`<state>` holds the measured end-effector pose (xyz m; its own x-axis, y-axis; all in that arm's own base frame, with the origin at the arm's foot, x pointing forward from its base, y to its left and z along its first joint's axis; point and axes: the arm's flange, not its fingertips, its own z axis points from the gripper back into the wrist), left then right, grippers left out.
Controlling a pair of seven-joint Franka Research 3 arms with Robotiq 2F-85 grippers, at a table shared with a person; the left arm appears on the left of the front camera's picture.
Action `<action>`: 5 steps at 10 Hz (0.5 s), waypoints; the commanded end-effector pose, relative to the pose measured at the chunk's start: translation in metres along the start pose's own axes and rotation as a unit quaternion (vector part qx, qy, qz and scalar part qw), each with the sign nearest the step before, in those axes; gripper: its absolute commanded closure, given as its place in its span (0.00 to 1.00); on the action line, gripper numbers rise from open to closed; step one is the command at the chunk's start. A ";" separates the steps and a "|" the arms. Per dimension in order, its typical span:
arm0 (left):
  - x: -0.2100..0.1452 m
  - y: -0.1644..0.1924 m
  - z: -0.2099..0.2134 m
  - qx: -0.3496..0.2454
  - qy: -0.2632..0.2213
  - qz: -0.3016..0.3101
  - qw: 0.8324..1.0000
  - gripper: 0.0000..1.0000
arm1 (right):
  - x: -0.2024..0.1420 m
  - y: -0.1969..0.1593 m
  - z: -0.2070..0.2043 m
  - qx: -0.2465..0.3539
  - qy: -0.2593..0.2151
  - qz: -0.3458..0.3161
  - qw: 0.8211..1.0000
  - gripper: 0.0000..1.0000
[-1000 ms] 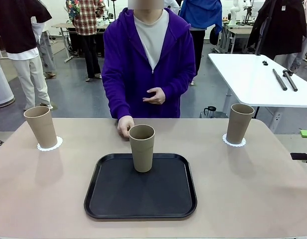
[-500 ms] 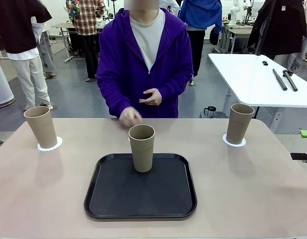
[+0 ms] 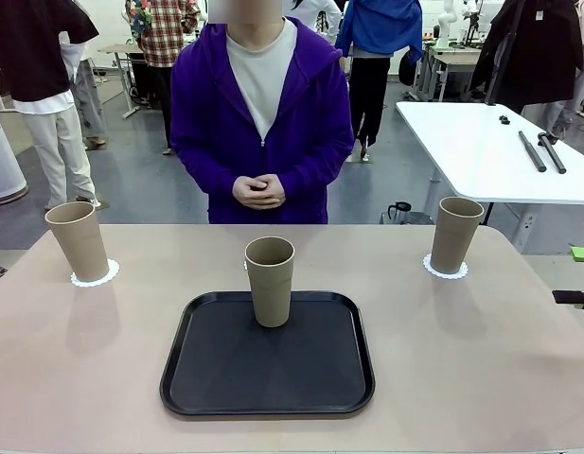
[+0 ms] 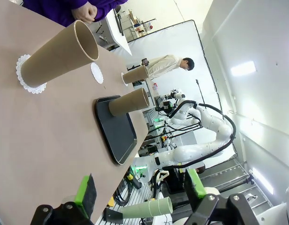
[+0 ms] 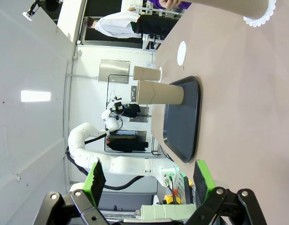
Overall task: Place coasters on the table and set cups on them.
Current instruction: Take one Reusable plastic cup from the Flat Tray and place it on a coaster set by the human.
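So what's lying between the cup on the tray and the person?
An empty white coaster, flat on the table just beyond the tray. The left wrist view shows it clearly.

A robotics lab, I'd say: a white robot arm [image 4: 196,151] trailing black cables, a bare grey floor [image 3: 140,180], a white work table [image 3: 490,151] carrying what may be black tools [image 3: 542,151], and people [image 3: 45,95] standing about behind.

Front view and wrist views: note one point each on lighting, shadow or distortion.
Front view: even light, the left cup casts a faint shadow toward the camera on the table. Left wrist view: rolled sideways, that cup stretched by the wide lens, a ceiling light blown out. Right wrist view: rolled too, a light panel glares.
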<state>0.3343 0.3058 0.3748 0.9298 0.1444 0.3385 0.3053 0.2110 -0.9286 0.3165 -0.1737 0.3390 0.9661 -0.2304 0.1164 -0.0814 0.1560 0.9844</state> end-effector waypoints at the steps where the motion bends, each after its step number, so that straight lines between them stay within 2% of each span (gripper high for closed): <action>1: -0.001 -0.001 0.002 0.000 -0.001 -0.001 1.000 0.00 | 0.000 0.001 -0.001 0.004 -0.001 0.004 1.000 0.00; 5: -0.001 -0.001 0.002 0.000 -0.001 -0.001 1.000 0.00 | 0.000 0.000 0.000 0.000 0.000 0.000 1.000 0.00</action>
<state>0.3343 0.3058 0.3748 0.9298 0.1443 0.3385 0.3053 0.2110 -0.9286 0.3165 -0.1737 0.3390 0.9661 -0.2304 0.1164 -0.0814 0.1560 0.9844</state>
